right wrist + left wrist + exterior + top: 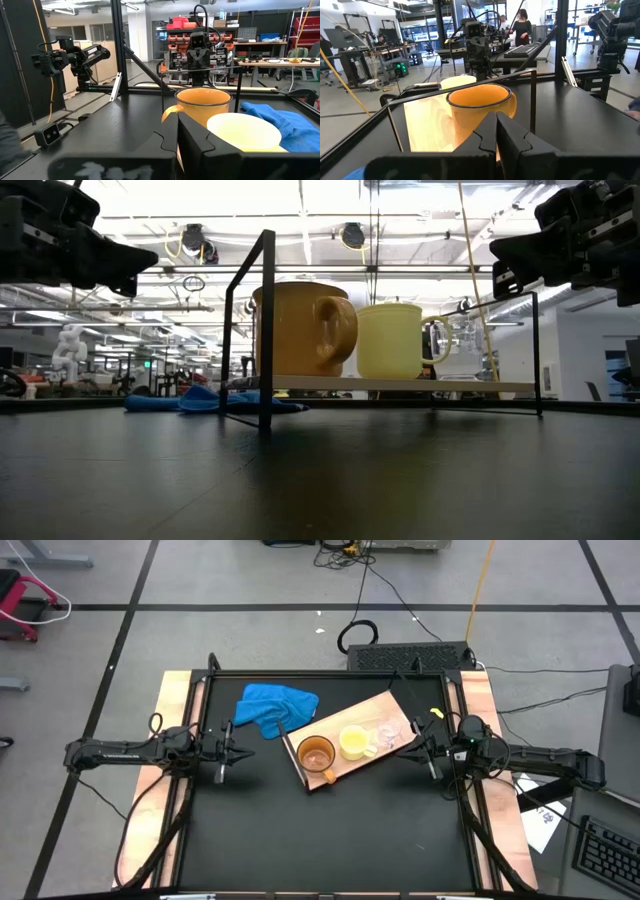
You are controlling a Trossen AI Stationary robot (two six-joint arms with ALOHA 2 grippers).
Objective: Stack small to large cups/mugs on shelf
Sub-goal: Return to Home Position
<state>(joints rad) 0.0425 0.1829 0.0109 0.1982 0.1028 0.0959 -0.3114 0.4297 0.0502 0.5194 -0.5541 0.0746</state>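
Note:
The light-wood shelf (385,705) lies slanted at the table's middle, raised on a black frame (266,330). Three vessels stand on it in a row. The orange-brown mug (316,755) is at its near left end, the yellow mug (353,742) beside it, and the small clear cup (388,732) to the right. All three stand upright on their bases in the low view: orange mug (300,328), yellow mug (392,340), clear cup (455,345). My left gripper (243,751) hovers shut and empty left of the shelf. My right gripper (417,749) hovers shut and empty right of it.
A crumpled blue cloth (275,707) lies on the table at the far left of the shelf. The frame's black uprights (533,102) stand at the shelf's corners. Bare black table (320,840) stretches along the near side. People show in the room beyond.

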